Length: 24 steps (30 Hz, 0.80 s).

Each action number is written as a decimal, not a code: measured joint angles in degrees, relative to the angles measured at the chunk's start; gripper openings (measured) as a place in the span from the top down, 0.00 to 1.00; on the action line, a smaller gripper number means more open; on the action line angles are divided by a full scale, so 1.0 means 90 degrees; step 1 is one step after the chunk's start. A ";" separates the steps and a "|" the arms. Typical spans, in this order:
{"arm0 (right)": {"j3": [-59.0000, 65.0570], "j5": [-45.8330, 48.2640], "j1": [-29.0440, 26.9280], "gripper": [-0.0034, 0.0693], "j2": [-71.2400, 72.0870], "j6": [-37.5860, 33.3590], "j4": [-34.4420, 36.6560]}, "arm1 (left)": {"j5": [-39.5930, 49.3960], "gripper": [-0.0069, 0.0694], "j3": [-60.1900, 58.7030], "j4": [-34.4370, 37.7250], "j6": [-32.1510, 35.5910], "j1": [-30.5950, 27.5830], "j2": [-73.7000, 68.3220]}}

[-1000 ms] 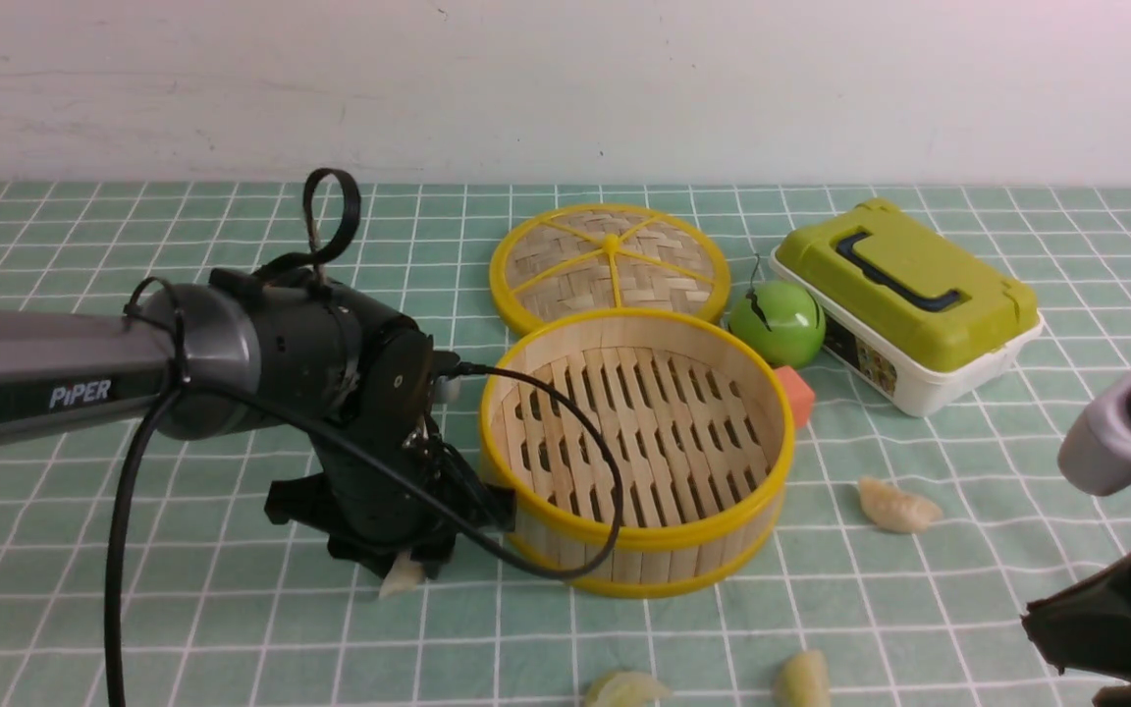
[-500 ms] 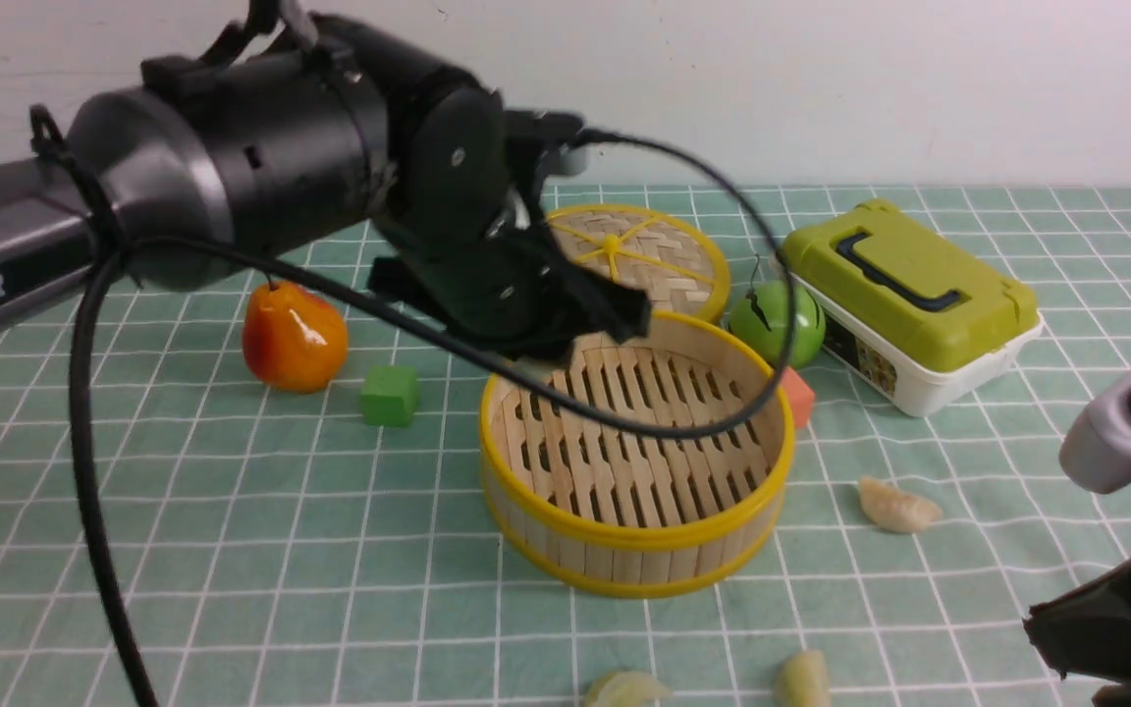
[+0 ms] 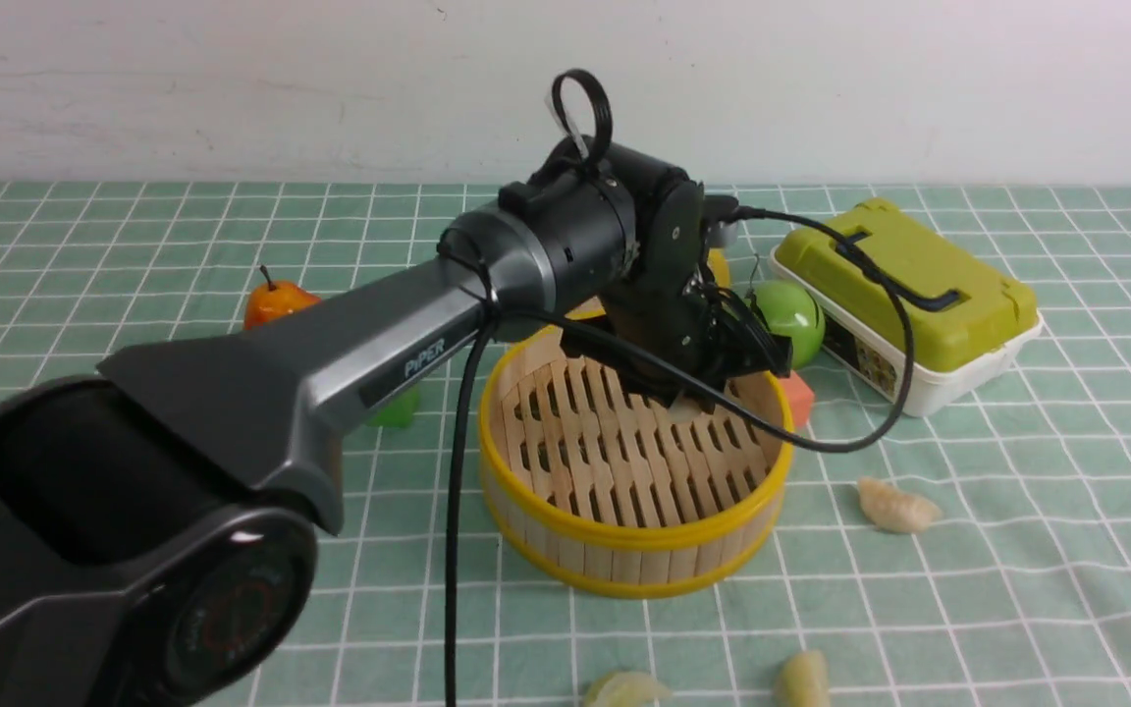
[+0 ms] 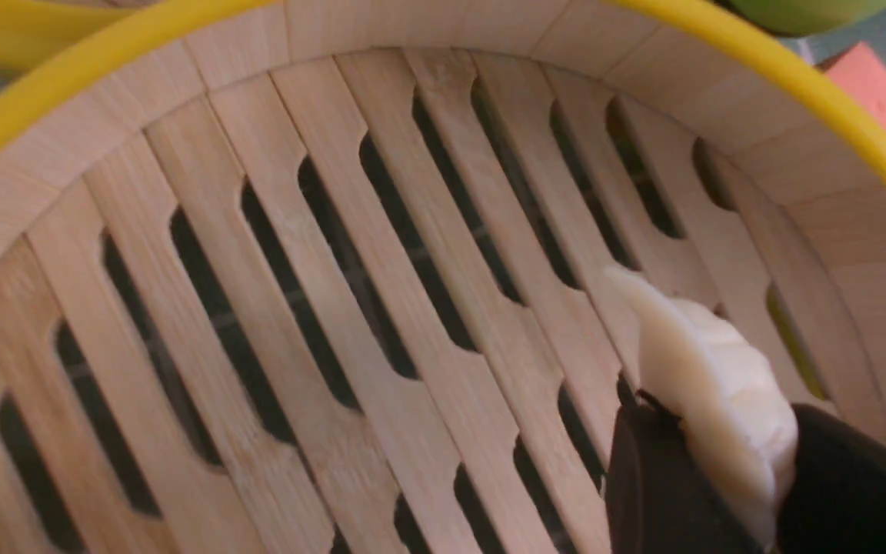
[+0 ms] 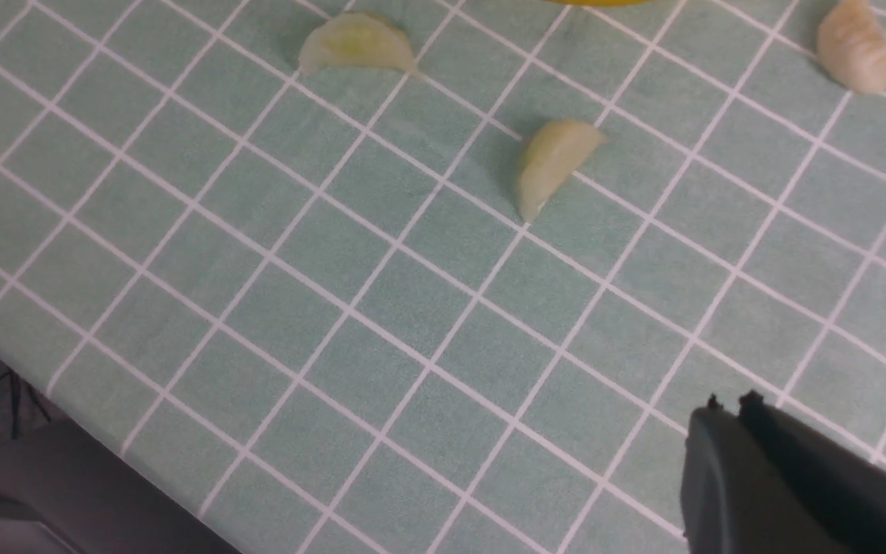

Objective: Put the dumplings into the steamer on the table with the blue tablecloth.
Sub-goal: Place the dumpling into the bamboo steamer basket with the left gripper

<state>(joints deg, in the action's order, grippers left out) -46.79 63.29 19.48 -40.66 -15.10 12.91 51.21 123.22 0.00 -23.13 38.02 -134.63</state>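
The steamer (image 3: 624, 550) stands mid-table on the teal grid cloth (image 3: 183, 550). My left gripper (image 3: 691, 395) reaches down inside it, near its far right wall, shut on a pale cream dumpling (image 3: 688, 407). In the left wrist view the dumpling (image 4: 708, 369) sits pinched between the black fingers (image 4: 654, 485) just above the slatted floor (image 4: 320, 308). Three dumplings lie on the cloth: one right of the steamer (image 3: 897, 507) and two at the front edge (image 3: 624, 687) (image 3: 803, 679). My right gripper (image 5: 727, 404) is shut and empty above the cloth, near those dumplings (image 5: 551, 161) (image 5: 356, 45).
Behind the steamer are a green ball (image 3: 791, 316), a green-lidded box (image 3: 904, 295), an orange cube (image 3: 799, 395) and the woven lid, mostly hidden by my arm. An orange fruit (image 3: 276, 299) and green cube (image 3: 397, 407) lie left. The table's front edge (image 5: 89, 415) is near.
My left gripper has lifted the dumpling from the cloth left of the steamer, swung over the rim and lowered into the basket. The right arm has drawn back almost out of the front view.
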 joint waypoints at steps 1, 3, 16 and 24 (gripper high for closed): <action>-0.0007 0.0034 0.0000 0.92 0.0086 0.0063 -0.0077 | 0.0013 0.67 0.0039 0.0000 -0.0049 0.0000 -0.0084; -0.0007 0.0035 0.0000 0.92 0.0214 0.0153 -0.0228 | 0.0074 0.62 0.0069 0.0000 -0.0124 0.0000 -0.0170; -0.0019 -0.0073 0.0000 0.90 0.0348 0.0254 -0.0434 | 0.2108 0.25 0.0619 0.0323 0.1110 0.0000 0.1199; -0.0019 -0.0186 0.0000 0.89 0.0348 0.0254 -0.0318 | 0.2185 0.24 -0.1843 0.0901 0.2153 0.0026 0.2956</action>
<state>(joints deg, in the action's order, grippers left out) -46.95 61.62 19.48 -37.53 -12.82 10.04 70.88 106.63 8.11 -3.76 38.25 -108.03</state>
